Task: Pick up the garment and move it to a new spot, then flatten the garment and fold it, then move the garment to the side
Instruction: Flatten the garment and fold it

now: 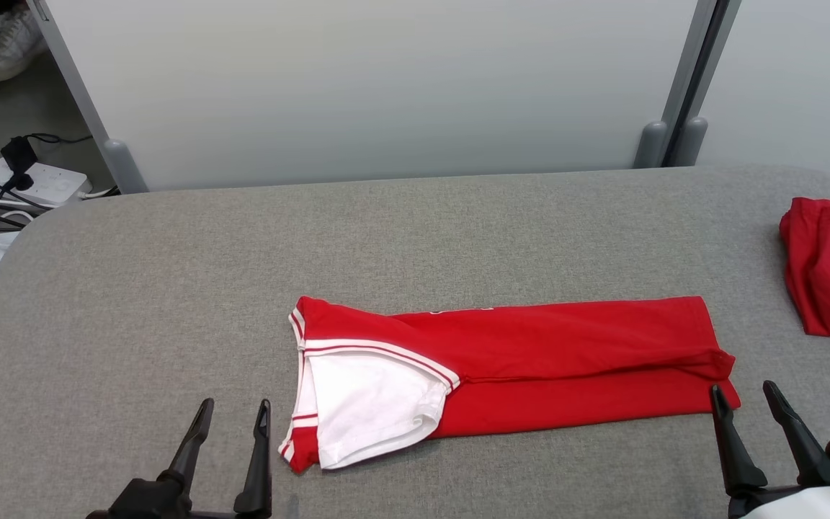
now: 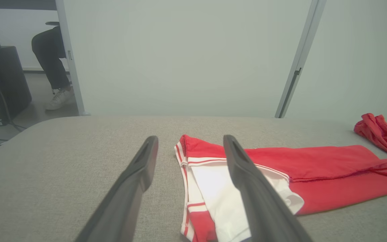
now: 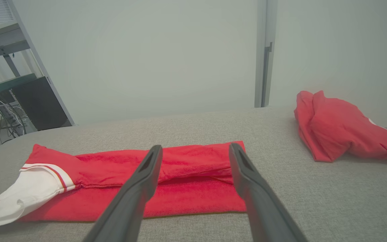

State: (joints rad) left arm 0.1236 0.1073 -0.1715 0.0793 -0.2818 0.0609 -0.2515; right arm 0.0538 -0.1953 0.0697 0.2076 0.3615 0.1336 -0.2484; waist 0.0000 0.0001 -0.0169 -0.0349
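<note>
Nearest us, our left gripper (image 1: 235, 404) stood at the near left, its two long dark fingers apart with nothing between them, just left of the garment (image 1: 530, 353). Our right gripper (image 1: 743, 389) stood at the near right, fingers likewise spread and empty. One tip was at the garment's near right corner, but we could not tell whether it touched.

We noted the garment as soft red knit, folded into a long narrow band lying flat across the middle of the table (image 1: 170, 288). A white panel edged in red-and-white stripes showed at its left end, and the right hem was slightly rumpled. The table top was grey woven fabric with rounded corners. A second red cloth (image 1: 829, 259) lay bunched at the far right, well apart. Smooth pale panels (image 1: 386, 86) stood behind.
</note>
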